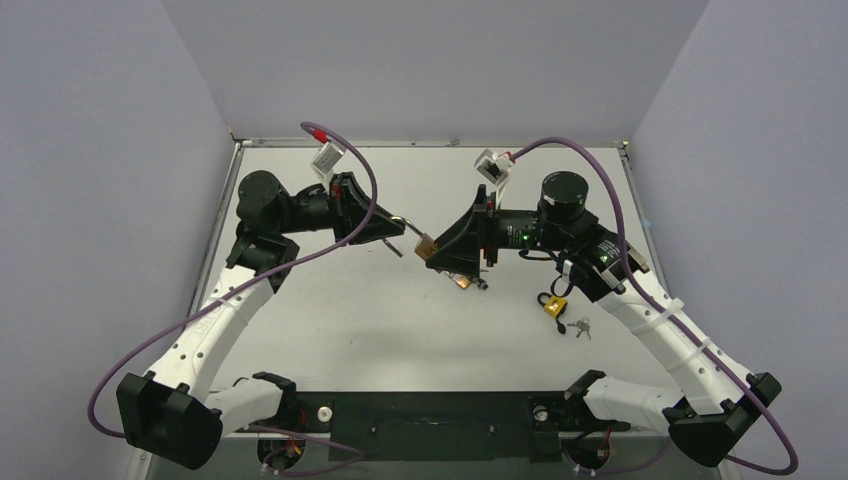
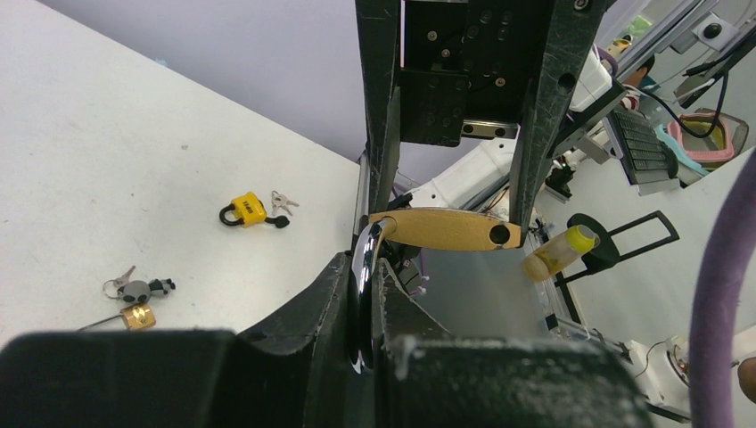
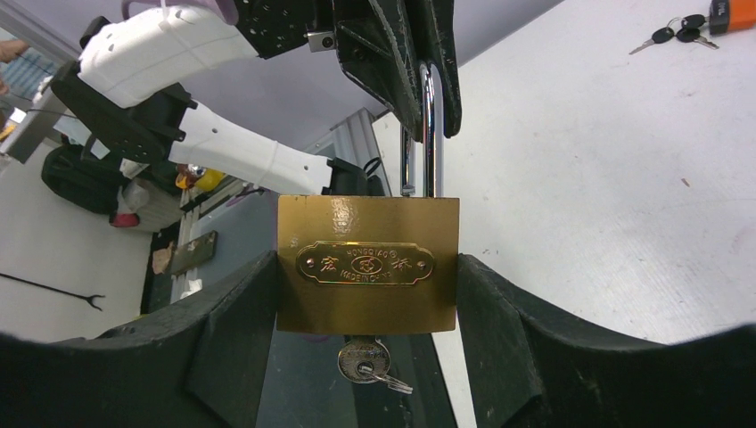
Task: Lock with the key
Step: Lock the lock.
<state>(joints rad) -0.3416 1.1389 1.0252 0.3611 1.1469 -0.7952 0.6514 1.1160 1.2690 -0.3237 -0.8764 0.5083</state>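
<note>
A brass padlock (image 3: pixel 367 263) hangs in the air over the middle of the table (image 1: pixel 330 320), gripped on both sides of its body by my right gripper (image 3: pixel 367 285). A silver key (image 3: pixel 363 361) sits in the keyhole on the lock's underside, with a small ring on it. The chrome shackle (image 3: pixel 430 134) rises from the body into my left gripper (image 2: pixel 367 294), which is shut on it. In the left wrist view the shackle (image 2: pixel 364 267) is pinched between the fingers and the lock's brass top (image 2: pixel 441 229) lies just beyond. From above, the padlock (image 1: pixel 425 245) sits between the two grippers.
A yellow padlock (image 1: pixel 555 305) lies on the table at the right with loose keys (image 1: pixel 580 326) beside it. A small brass padlock (image 2: pixel 135 316) with a bunch of keys (image 2: pixel 134 288) lies below the grippers. Purple cables loop over both arms.
</note>
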